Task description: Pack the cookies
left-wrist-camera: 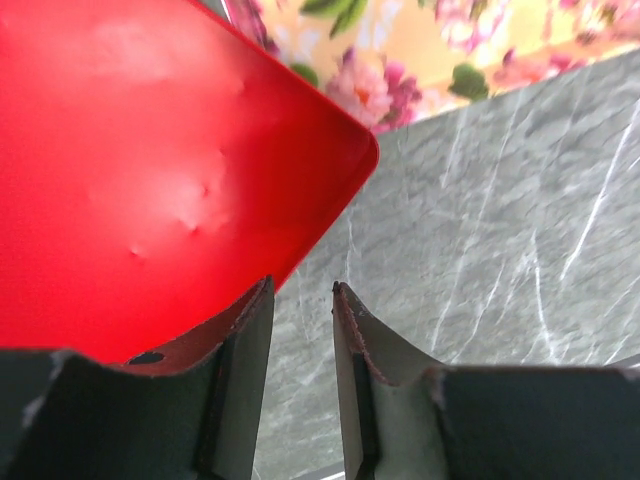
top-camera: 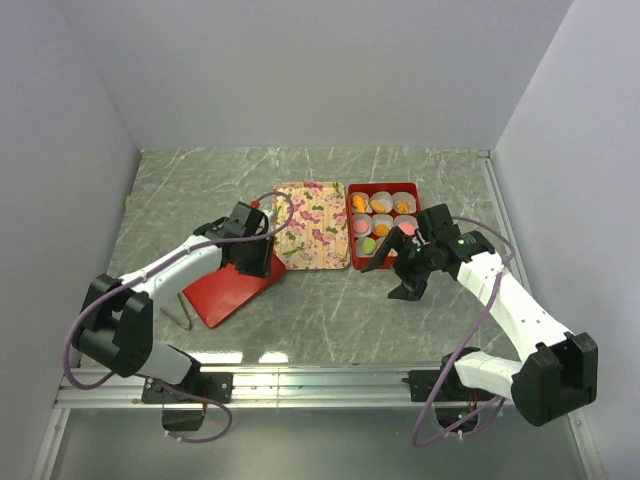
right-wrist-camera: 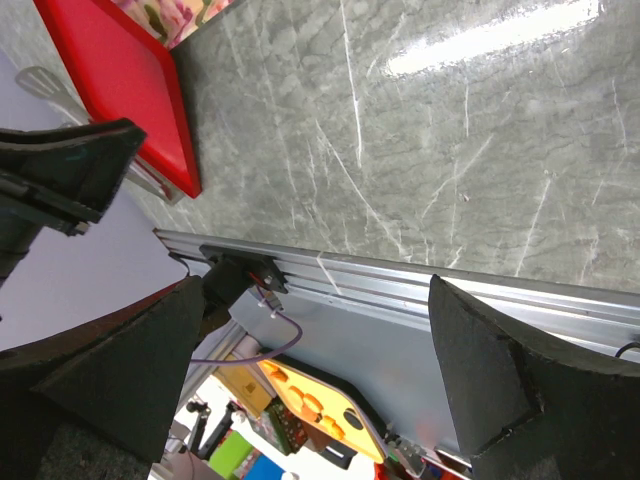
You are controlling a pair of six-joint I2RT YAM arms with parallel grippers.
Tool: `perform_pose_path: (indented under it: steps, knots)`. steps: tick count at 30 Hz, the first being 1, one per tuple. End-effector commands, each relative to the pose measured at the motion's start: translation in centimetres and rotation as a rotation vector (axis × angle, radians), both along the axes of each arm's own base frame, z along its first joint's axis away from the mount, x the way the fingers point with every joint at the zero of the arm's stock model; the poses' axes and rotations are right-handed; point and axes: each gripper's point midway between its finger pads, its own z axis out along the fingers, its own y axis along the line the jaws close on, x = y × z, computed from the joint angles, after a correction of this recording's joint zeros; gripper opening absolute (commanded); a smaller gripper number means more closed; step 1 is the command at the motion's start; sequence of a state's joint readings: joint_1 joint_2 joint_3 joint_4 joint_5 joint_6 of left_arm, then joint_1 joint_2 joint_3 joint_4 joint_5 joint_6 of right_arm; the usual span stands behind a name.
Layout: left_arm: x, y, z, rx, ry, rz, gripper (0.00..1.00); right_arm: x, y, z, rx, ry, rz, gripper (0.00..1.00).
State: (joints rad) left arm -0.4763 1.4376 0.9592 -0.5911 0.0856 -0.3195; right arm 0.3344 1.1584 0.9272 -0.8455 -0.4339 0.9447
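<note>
Top view: the cookies (top-camera: 381, 205) are seen in white paper cups (top-camera: 404, 200) inside the red box (top-camera: 350, 262), which is set on the table (top-camera: 330, 320) right of centre. Orange, pink and green pieces are counted in the cups. The near right part of the box is hidden by the right arm, so the full count cannot be given.

A floral tray (top-camera: 310, 228) is laid flat just left of the box, the two long sides almost touching. A red lid (top-camera: 232, 290) is placed at the tray's near left corner, turned at an angle to it. A bent metal tool (top-camera: 186, 312) is noted just left of the lid.

Left claw (left-wrist-camera: 302, 292): positioned at the lid's corner nearest the tray. In the wrist view the fingers (left-wrist-camera: 245, 370) are set a narrow gap apart, and only bare table is seen through the gap. The lid's edge is seen against the outer side of one finger; whether it is touched cannot be told. Nothing is gripped between the jaws.

Right claw (top-camera: 393, 273): held at the near edge of the box and spread wide, with nothing between the jaws. In its wrist view table, the metal rail (right-wrist-camera: 400, 290) at the near table edge and things beyond it are seen between the fingers
</note>
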Motion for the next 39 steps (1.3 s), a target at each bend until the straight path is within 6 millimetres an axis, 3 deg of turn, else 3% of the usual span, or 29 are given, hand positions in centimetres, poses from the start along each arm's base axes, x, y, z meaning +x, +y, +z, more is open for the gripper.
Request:
perform_pose_path:
  steps: [1,8,14,20,22,26,27,29,30,32,33,35,36,38,39]
  knots:
    - [-0.8,-0.5,-1.0,-0.002,0.024,-0.017,0.36,0.1,-0.1,0.0,-0.004,-0.033,0.003,1.00]
    - [-0.9,-0.4,-3.4,0.063,0.086,-0.028,0.35,-0.6,-0.4,-0.5,-0.010,-0.027,-0.001,1.00]
    - [-1.3,0.2,-6.2,0.142,0.156,-0.025,0.27,-1.0,-0.7,-0.7,-0.021,-0.028,0.000,1.00]
    - [-0.2,0.0,-5.5,0.149,0.130,-0.013,0.01,-1.1,-1.1,-0.7,-0.031,-0.037,0.001,1.00]
    - [0.2,-0.4,-4.4,0.133,0.114,-0.021,0.01,-0.9,-1.1,-0.6,-0.032,-0.039,0.002,1.00]
    - [2.1,-1.3,0.5,0.086,0.023,-0.015,0.01,0.2,-0.8,0.8,-0.018,-0.075,0.014,1.00]
    - [3.4,-2.0,3.0,0.058,-0.035,-0.011,0.01,0.9,-0.5,2.0,-0.001,-0.104,0.016,1.00]
    - [4.0,-2.4,6.1,0.028,-0.080,-0.006,0.01,1.8,0.4,3.6,0.047,-0.143,0.039,1.00]
    - [5.1,-3.2,9.0,-0.012,-0.139,-0.003,0.01,2.5,0.8,5.1,0.073,-0.182,0.046,1.00]
    - [5.7,-3.9,12.1,-0.069,-0.192,-0.003,0.01,3.0,1.9,7.1,0.143,-0.217,0.069,1.00]
    - [6.3,-4.7,14.9,-0.120,-0.241,0.001,0.00,3.8,2.5,8.7,0.184,-0.270,0.079,1.00]
    - [6.5,-5.7,18.4,-0.211,-0.302,-0.009,0.01,4.2,3.5,10.5,0.264,-0.307,0.089,1.00]
    - [6.8,-7.0,21.1,-0.308,-0.346,-0.024,0.01,4.5,4.4,12.1,0.339,-0.365,0.124,1.00]
    - [6.4,-8.2,25.1,-0.440,-0.425,-0.057,0.01,4.8,5.5,14.7,0.458,-0.430,0.151,1.00]
    - [5.6,-9.2,26.7,-0.537,-0.414,-0.092,0.00,4.9,5.7,15.0,0.486,-0.438,0.155,1.00]
